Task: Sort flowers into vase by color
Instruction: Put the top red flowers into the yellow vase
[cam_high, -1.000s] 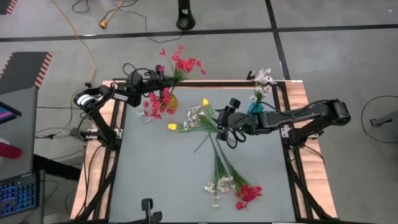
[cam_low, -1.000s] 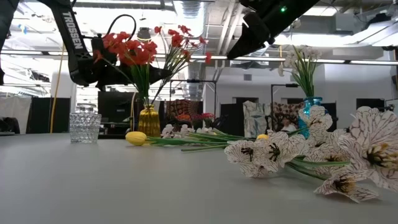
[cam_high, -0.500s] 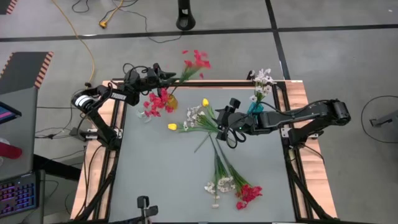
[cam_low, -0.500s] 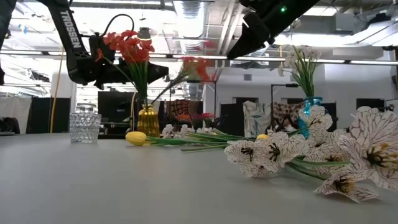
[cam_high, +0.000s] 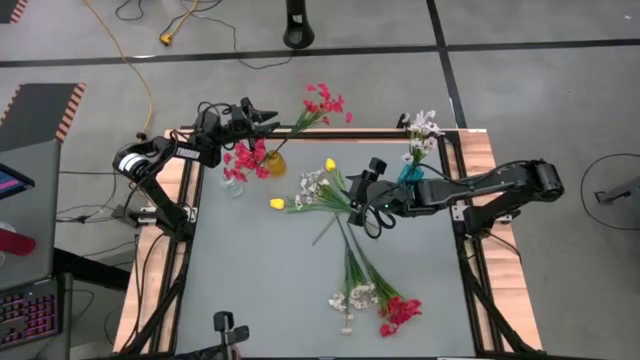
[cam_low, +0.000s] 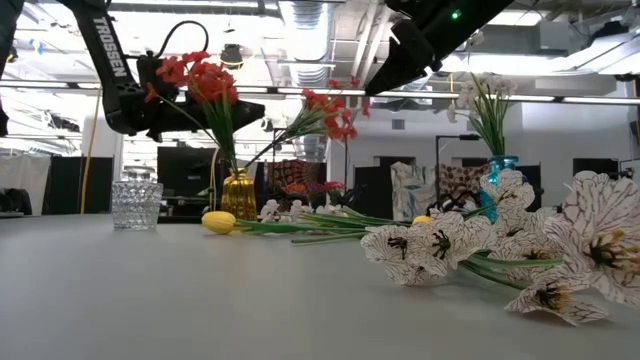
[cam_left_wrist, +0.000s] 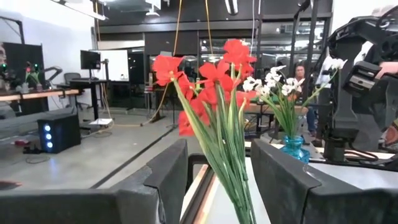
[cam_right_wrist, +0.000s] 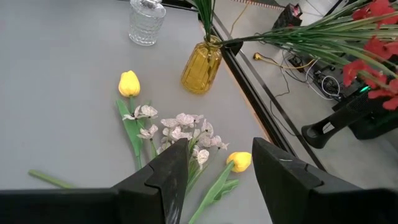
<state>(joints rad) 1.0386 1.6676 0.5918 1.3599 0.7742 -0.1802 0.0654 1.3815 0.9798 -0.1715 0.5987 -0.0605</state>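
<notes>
left pincer (cam_high: 262, 120): apart, by red spray (cam_high: 322, 101) in amber vase (cam_high: 275, 162) | right pincer (cam_high: 352, 208): apart, over yellow tulips (cam_high: 277, 203), stems pointing toward it

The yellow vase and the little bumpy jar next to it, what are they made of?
The yellow vase looks like amber-tinted glass: patterned, glossy, and light glows through it. The bumpy jar looks like clear cut glass or maybe clear plastic: its faceted pattern sparkles and the table shows through. Which of the two it is cannot be told by looking.
</notes>
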